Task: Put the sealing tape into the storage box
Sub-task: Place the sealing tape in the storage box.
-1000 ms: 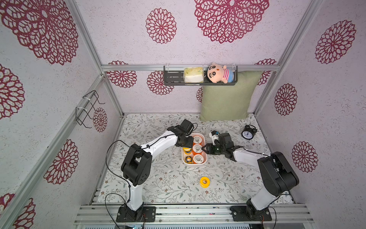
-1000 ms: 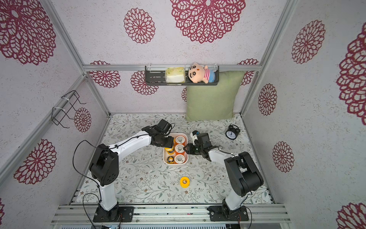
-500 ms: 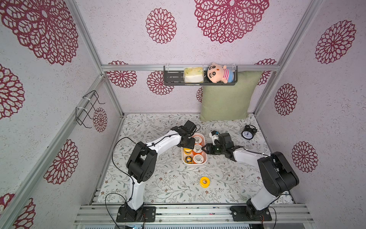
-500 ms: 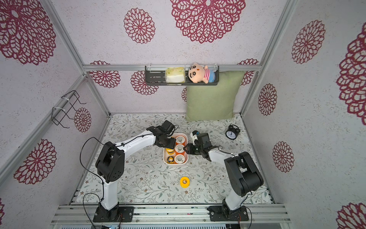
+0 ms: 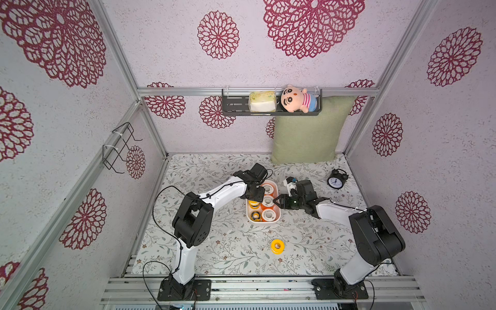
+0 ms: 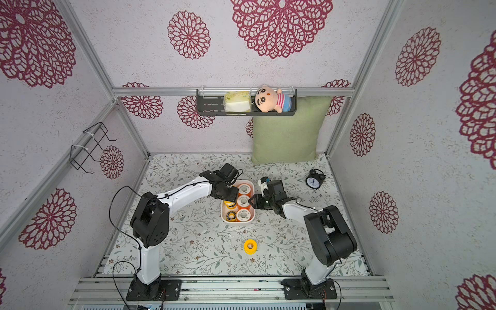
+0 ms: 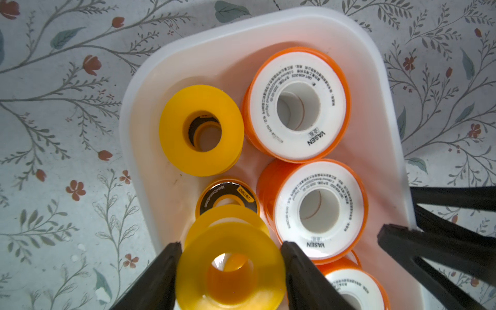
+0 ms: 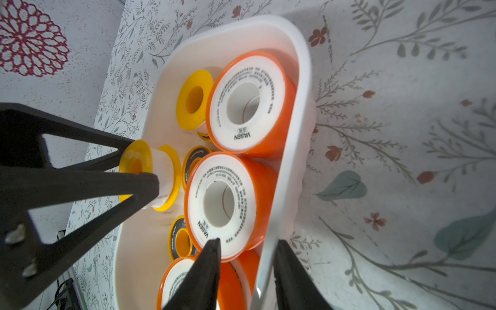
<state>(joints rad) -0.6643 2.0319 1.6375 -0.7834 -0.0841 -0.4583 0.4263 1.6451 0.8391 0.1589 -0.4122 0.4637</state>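
Observation:
The white storage box (image 5: 264, 221) sits mid-table and holds several sealing tape spools: orange ones with white faces (image 7: 298, 104), a plain yellow one (image 7: 201, 131) and black-ringed ones (image 7: 228, 193). My left gripper (image 7: 230, 243) hangs over the box's left side, shut on a plain yellow spool (image 7: 198, 268) held by its rims. In both top views this gripper (image 5: 256, 197) (image 6: 228, 197) covers the box's far left part. My right gripper (image 8: 247, 242) (image 5: 277, 201) straddles the box's right wall (image 8: 292, 150). Its outer finger is against the wall and its inner one inside, with a gap. A further yellow spool (image 5: 277, 246) (image 6: 250, 246) lies on the table in front.
A black alarm clock (image 5: 336, 181) stands at the back right. A green pillow (image 5: 306, 128) leans on the back wall under a black shelf (image 5: 236, 106) that carries a tissue pack and a plush doll. A wire rack (image 5: 118, 145) hangs on the left wall.
The left arm's elbow has swung a little to the right, and its gripper stays over the box with the yellow spool. The right arm has not moved.

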